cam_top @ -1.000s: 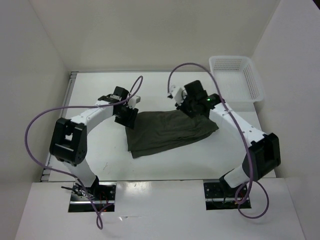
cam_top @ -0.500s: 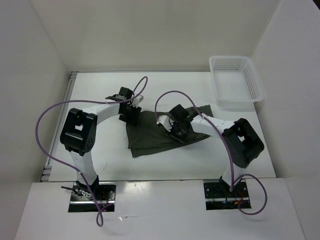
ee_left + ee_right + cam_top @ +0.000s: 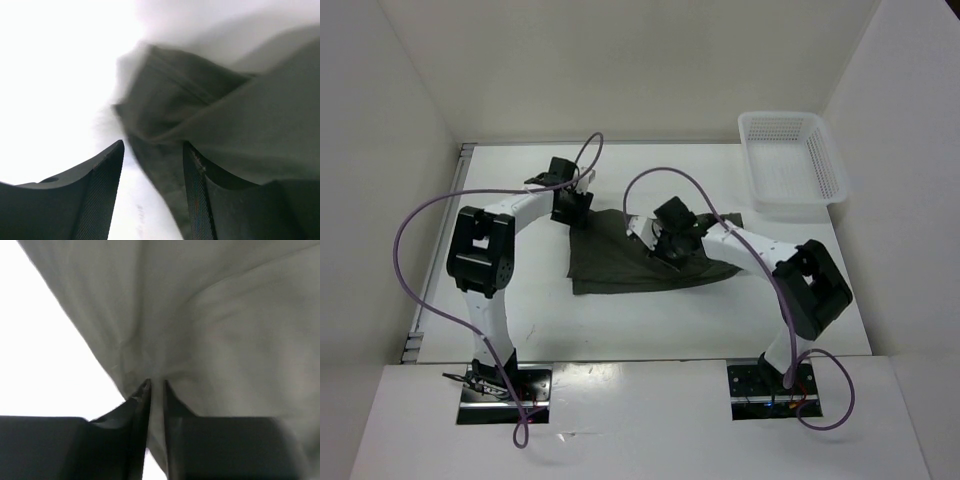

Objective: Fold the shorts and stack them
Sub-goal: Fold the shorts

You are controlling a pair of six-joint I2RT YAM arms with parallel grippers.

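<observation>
At the right gripper [image 3: 156,384]: jaws pressed almost together, with 1 thin ridge of the shorts [image 3: 225,315] pinched between them. At the left gripper [image 3: 152,150]: jaws spread, nothing clamped. Only a bunched, seamed corner of the cloth just beyond the tips, partly hidden behind 1 jaw.

Seen from above: the shorts lying wrinkled near the middle of the table [image 3: 520,310], a little toward the far edge. Left gripper at their far left corner, right gripper over their middle. Well apart from all this, a white mesh basket [image 3: 832,175] at the far right corner.

Judged as light, very soft and limp cloth: no stiffness, nothing fragile, probably not slippery against the pads. Ready, however, to sag, to drag on the table and to slide layer over layer. Best taken at a hem, the waistband or a corner, where the doubled seam gives something thick to bite. Better to pinch through all layers, not only the top 1. Better also to lift low and slowly, so as not to undo the fold.
</observation>
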